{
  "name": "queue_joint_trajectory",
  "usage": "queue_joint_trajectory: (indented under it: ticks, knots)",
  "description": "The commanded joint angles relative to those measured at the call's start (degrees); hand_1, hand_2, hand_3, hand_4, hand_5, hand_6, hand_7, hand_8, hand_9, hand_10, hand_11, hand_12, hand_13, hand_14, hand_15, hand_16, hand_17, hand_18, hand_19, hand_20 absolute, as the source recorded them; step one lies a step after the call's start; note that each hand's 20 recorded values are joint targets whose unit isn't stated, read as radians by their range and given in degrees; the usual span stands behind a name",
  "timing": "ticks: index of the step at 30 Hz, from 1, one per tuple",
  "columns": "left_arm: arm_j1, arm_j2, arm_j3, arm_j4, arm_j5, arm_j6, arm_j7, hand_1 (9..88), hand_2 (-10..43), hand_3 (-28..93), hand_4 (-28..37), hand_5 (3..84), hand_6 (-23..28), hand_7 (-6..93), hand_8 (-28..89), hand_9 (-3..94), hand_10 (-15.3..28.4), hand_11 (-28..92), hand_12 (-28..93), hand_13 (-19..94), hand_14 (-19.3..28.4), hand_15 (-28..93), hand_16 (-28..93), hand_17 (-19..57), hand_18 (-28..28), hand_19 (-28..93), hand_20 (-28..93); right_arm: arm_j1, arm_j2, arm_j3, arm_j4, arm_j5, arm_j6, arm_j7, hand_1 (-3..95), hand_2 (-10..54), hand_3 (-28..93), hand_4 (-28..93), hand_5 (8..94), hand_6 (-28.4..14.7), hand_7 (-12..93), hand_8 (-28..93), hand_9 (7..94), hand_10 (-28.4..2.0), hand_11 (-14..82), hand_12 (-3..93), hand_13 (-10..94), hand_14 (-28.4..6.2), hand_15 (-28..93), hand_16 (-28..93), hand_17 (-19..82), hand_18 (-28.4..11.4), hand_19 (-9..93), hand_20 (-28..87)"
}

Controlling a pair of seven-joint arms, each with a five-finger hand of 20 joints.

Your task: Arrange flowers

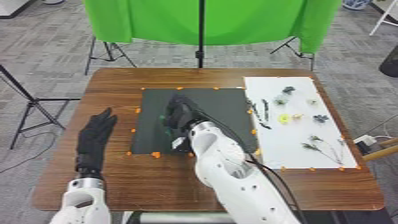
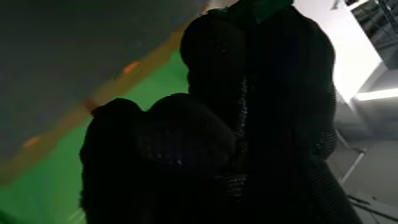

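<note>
While the right hand [image 1: 181,115] is sitting over the black mat [image 1: 226,102], its fingers are apparently pinching a green piece [image 2: 268,7] at the tips; its long axis is hiding behind the glove, can't tell. Left hand [image 1: 94,134], fingers straight, is lying farther off, left of the mat.

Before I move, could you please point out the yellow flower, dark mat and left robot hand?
Yellow flower [image 1: 284,118]: head view, middle.
Dark mat [image 1: 227,102]: head view, surface.
Left robot hand [image 1: 93,137]: head view, middle.
</note>
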Motion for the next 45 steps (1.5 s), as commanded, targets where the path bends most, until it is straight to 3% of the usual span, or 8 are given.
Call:
queue_joint_trajectory:
  ticks: [1, 12, 19, 22, 24, 30, 35, 45]
  knots:
    - [0.3, -0.92, 1.39, 0.06, 1.00, -1.11, -1.39, 17.3, 14.5, 67, -28.3, 44.6, 4.6, 7.0, -7, 44.9, 12.3, 11, 9, 33, 11.0, 10, -3, 11.3, 8.7, 3, 19, -1.3, -1.9, -1.3, 2.8, 0.1, 0.6, 0.6, 88.4, -9.5, -28, 65, 75.7, -3.1, 43, 18, 90.4, -12.1, 39.1, 29.6, 94, 0.2, 62, 19, 77, -2.7, 90, 36]
    - [1.2, -1.57, 1.67, -0.61, 1.42, -0.45, -1.92, 18.4, 6.3, 67, -28.3, 44.7, 5.0, 6.6, -7, 45.0, 12.4, 11, 9, 33, 11.6, 10, -3, 11.2, 8.9, 3, 19, -0.6, -1.8, -2.7, 4.2, 4.3, 2.0, 0.8, 84.8, -9.5, -28, 39, 74.6, -4.3, 41, 18, 88.7, -14.0, 38.4, 23.8, 94, -1.0, 56, 20, 77, -2.0, 86, 36]
    - [0.8, -1.61, 1.32, -0.27, 1.57, -1.60, -2.96, 19.0, 2.9, 68, -28.3, 44.4, 5.3, 6.3, -7, 44.7, 12.4, 11, 9, 33, 12.0, 10, -2, 11.0, 9.1, 3, 19, -0.6, -1.3, -1.8, 4.1, 3.5, 3.1, 0.3, 76.9, -9.5, -25, 39, 74.2, -4.7, 39, 16, 87.6, -14.3, 39.2, 22.8, 94, -1.6, 55, 21, 77, -2.2, 85, 36]
    - [0.9, -1.67, 1.10, -0.21, 1.64, -1.95, -3.11, 19.3, 2.3, 68, -28.3, 44.3, 5.3, 6.2, -7, 44.6, 12.4, 11, 10, 33, 12.2, 10, -2, 10.9, 9.1, 3, 19, -0.7, -1.0, -1.3, 4.0, 2.4, 3.3, -0.7, 49.8, -9.5, 47, -13, 74.1, -4.7, 39, 10, 87.3, -14.5, 39.5, 22.7, 94, -1.7, 55, 22, 77, -2.4, 84, 39]
    - [1.1, -1.83, 0.89, -0.29, 1.66, -2.08, -2.99, 19.4, 2.0, 68, -28.3, 44.3, 5.3, 6.2, -7, 44.6, 12.4, 11, 10, 34, 12.2, 10, -2, 10.8, 9.1, 3, 19, -0.8, -0.5, -1.1, 3.5, 1.2, 3.4, -1.6, 46.5, -9.5, 53, -17, 74.0, -4.7, 40, 5, 87.1, -14.5, 39.6, 22.7, 94, -1.8, 54, 22, 77, -2.7, 84, 39]
    - [2.1, -2.40, 0.14, -0.60, 1.37, -1.41, -2.24, 19.6, 1.8, 68, -28.3, 44.3, 5.3, 6.3, -7, 44.5, 12.3, 11, 10, 34, 12.4, 10, -2, 10.8, 9.1, 3, 19, -0.6, 5.2, -1.8, -2.8, 4.9, 2.7, -5.2, 38.9, -9.5, 59, -15, 73.7, -4.2, 41, -10, 85.9, -14.4, 39.7, 23.0, 94, -2.7, 53, 24, 74, -4.8, 87, 38]
    - [2.9, -2.54, -0.78, -0.90, 0.38, -0.49, -2.13, 19.7, 1.8, 67, -28.3, 44.4, 5.2, 6.5, -7, 44.8, 12.2, 11, 10, 34, 12.6, 10, -2, 10.8, 9.2, 3, 19, -0.8, 10.4, -0.4, -12.4, 28.4, -15.2, 3.0, 30.1, 1.3, 70, 1, 72.9, -3.8, 25, -3, 85.0, -15.1, 40.8, 24.2, 93, -4.1, 52, 30, 70, -7.9, 93, 38]
    - [2.7, -2.86, -0.88, -0.82, 0.51, -0.77, -2.38, 19.4, 1.9, 67, -28.3, 44.6, 5.2, 6.6, -7, 45.0, 12.2, 12, 11, 35, 12.9, 10, -2, 10.9, 9.3, 3, 19, -3.3, 14.0, 1.3, -15.4, 48.8, -33.9, 16.0, 23.0, 11.8, 76, 16, 50.1, -4.0, 10, -10, 87.8, -15.9, 46.2, 24.8, 94, -5.6, 62, 30, 72, -11.5, 93, 55]
